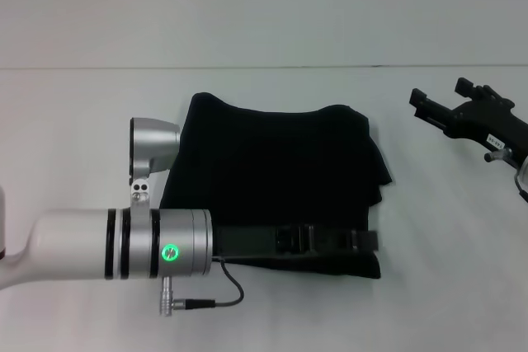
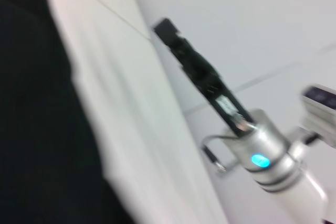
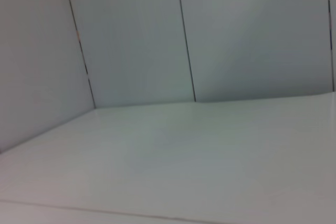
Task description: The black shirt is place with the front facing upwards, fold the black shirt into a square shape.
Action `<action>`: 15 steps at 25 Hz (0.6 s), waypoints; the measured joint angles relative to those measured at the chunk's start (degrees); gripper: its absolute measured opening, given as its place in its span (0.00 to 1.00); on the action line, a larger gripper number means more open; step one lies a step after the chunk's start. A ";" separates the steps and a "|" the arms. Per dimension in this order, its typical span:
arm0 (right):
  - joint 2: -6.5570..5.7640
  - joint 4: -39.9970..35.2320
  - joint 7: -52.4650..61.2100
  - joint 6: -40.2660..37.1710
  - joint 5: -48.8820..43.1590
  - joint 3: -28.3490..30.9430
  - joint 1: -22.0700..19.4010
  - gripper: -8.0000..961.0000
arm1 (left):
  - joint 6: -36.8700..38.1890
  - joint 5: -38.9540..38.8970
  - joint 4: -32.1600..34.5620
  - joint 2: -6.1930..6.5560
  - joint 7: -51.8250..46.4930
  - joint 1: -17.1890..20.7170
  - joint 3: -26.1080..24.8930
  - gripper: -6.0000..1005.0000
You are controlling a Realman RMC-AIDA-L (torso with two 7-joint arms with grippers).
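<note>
Reaching across the near hem of the black shirt (image 1: 272,183), already a rough block on the counter (image 1: 82,121), the left pincer (image 1: 367,241) should press flat; finger state cannot be told. Right pincer (image 1: 425,105) waits well clear.

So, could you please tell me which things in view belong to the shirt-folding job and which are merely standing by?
Part of the job:
- black shirt, already folded into a compact shape
- left gripper, low along the shirt's near edge

Standing by:
- right gripper, raised off to the shirt's right
- white table
</note>
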 joint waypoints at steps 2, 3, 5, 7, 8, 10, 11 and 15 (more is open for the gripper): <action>-0.04 -0.08 0.00 -1.56 0.00 0.35 -0.39 0.99 | 3.72 0.09 0.00 0.16 1.99 0.17 0.14 0.25; -0.07 -0.10 -0.02 -2.23 0.00 0.36 -0.54 0.99 | 5.42 0.15 0.04 0.24 3.12 0.30 0.15 0.29; -0.11 -0.12 -0.05 -3.93 -0.14 0.15 -0.87 0.98 | 8.42 0.33 0.64 0.41 5.13 0.68 0.17 0.39; -0.13 -0.14 -0.24 -6.46 -0.49 -1.04 -1.25 0.98 | 10.32 0.44 1.81 0.69 6.78 1.51 0.14 0.49; -0.12 -0.14 -0.49 -7.73 -0.65 -1.91 -1.48 0.98 | 11.09 0.25 3.20 0.92 8.13 2.52 -0.06 0.53; -0.13 -0.15 -1.94 -11.01 -0.70 -5.53 -2.20 0.98 | 11.53 -0.29 5.19 1.14 9.71 3.83 -0.38 0.61; -0.11 -0.13 -2.93 -12.51 -0.72 -7.71 -2.55 0.98 | 11.64 -0.62 6.73 1.27 10.64 4.83 -0.63 0.65; 0.15 0.79 -5.75 -15.78 -0.72 -15.24 -3.81 0.98 | 9.95 -1.40 10.53 2.23 11.67 7.71 -4.10 0.78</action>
